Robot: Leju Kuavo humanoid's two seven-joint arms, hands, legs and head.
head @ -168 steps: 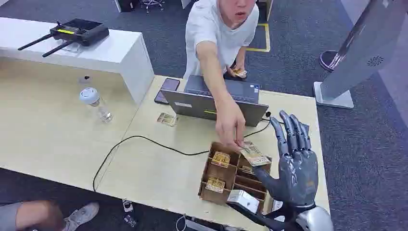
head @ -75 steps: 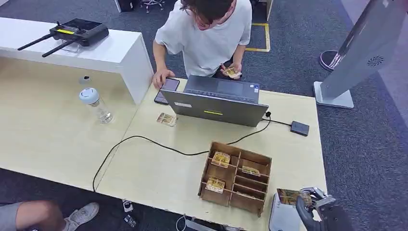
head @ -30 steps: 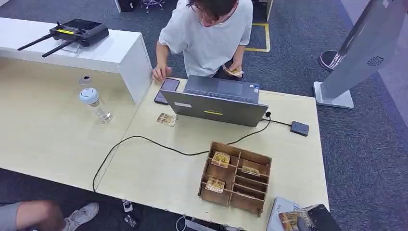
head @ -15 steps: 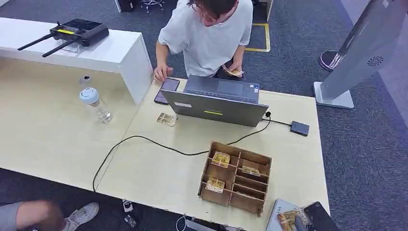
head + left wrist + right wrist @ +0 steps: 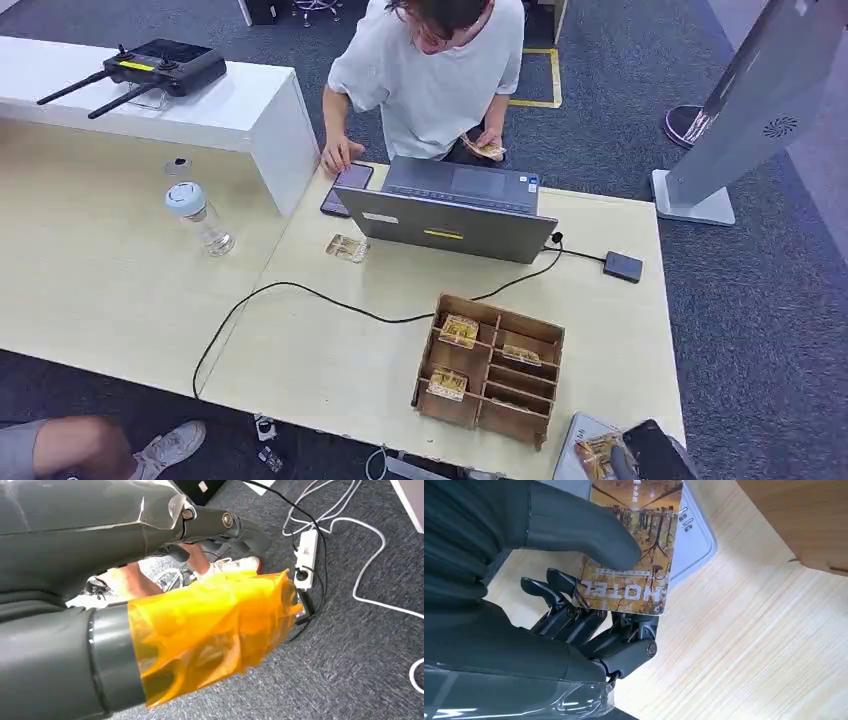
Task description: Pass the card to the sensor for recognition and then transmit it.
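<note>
Card [image 5: 634,545] (thumb-pinched) over sensor [image 5: 694,540], beside organizer [image 5: 490,370].

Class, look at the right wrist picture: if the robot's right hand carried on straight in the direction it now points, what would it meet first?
Most likely the grey sensor pad. The right hand holds the card with its far end already over the pad, and the wooden box lies further off. Height above the pad is unclear.

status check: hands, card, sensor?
Right hand grips card over grey sensor pad. Left hand hangs over the floor, wrapped in orange film, grip unclear. Nothing between card and pad.
</note>
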